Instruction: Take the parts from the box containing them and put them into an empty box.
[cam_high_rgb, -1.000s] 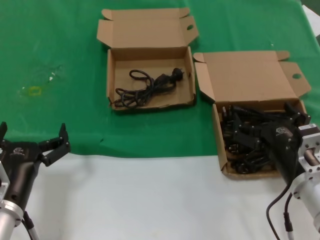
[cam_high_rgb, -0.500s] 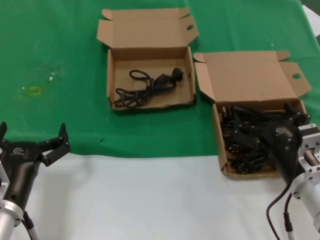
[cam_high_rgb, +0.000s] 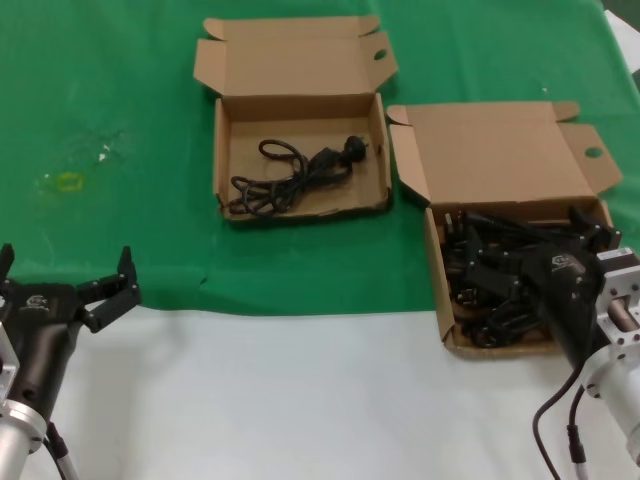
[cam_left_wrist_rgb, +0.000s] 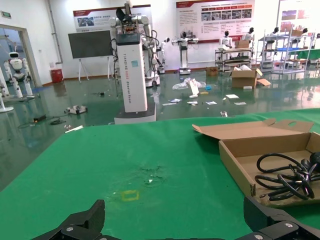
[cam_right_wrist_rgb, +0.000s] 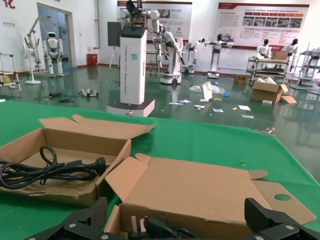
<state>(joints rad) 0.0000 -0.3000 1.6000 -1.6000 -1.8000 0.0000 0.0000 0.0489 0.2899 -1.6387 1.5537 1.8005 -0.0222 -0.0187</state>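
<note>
The box containing the parts (cam_high_rgb: 500, 150), a cardboard tray with a tall lid panel (cam_right_wrist_rgb: 200, 190), sits at the right and is filled with tangled black power cords (cam_high_rgb: 490, 270). My right gripper (cam_high_rgb: 530, 255) hovers open just above that pile, and a plug (cam_right_wrist_rgb: 160, 227) lies between its spread fingers. The other box (cam_high_rgb: 218, 150), with a short lid, stands at the back centre and holds one coiled cord (cam_high_rgb: 290, 175). My left gripper (cam_high_rgb: 65, 268) waits open at the near left, over the edge of the green cloth, with nothing in it.
Green cloth (cam_high_rgb: 120, 80) covers the far part of the table, and bare white surface (cam_high_rgb: 300, 400) lies nearer me. A small yellowish mark (cam_high_rgb: 68, 182) sits on the cloth at the left. The two boxes stand close together.
</note>
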